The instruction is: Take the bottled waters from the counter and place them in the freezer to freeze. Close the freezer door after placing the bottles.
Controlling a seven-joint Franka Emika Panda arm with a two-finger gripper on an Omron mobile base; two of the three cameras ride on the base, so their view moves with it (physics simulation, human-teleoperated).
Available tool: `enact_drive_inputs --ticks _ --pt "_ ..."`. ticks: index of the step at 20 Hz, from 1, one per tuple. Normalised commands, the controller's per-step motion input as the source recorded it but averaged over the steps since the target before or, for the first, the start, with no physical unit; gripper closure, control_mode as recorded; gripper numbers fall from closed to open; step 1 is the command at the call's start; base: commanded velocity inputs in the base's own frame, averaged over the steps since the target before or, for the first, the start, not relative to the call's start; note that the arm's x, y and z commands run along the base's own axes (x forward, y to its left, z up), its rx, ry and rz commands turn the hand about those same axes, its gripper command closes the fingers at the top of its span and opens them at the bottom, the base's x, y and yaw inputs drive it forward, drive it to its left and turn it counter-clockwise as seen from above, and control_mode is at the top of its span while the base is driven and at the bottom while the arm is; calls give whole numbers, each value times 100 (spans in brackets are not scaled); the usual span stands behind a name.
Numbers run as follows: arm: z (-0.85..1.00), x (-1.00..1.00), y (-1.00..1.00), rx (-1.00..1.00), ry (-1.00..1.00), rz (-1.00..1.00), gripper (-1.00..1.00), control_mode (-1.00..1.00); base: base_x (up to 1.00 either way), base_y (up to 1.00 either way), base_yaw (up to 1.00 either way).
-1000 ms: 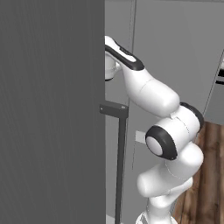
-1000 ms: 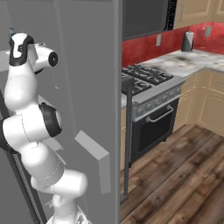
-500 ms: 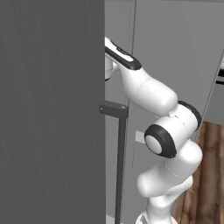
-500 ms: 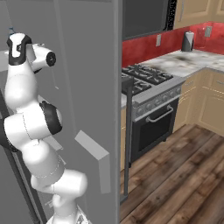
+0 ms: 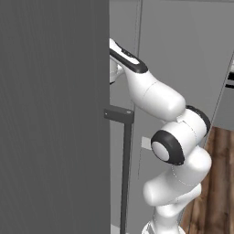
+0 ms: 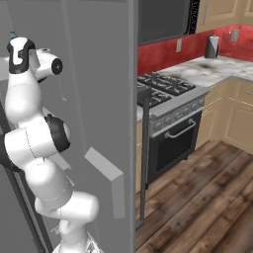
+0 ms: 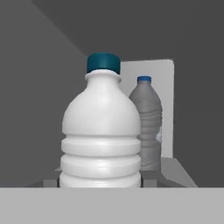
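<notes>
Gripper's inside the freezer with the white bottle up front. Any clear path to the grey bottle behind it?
Probably not head-on: in the hand view the white bottle stands directly ahead, overlapping the grey bottle behind it. The grey one's right side shows clear, so an approach from there looks possible.

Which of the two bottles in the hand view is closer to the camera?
The white ribbed bottle: it looms large up front, while the grey bottle stands smaller behind it to the right.

White bottle (image 7: 101, 135) stands close ahead, grey bottle (image 7: 147, 127) behind it; open room lies above both.
</notes>
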Motion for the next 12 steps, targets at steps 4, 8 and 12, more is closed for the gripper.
enact_drive_inputs --ticks 4,8,12 --pt "0 0 0 0 0 0 -100 -100 0 0 0" --pt "0 0 0 0 0 0 -100 -100 0 0 0" --pt "0 0 0 0 0 0 -100 -100 0 0 0"
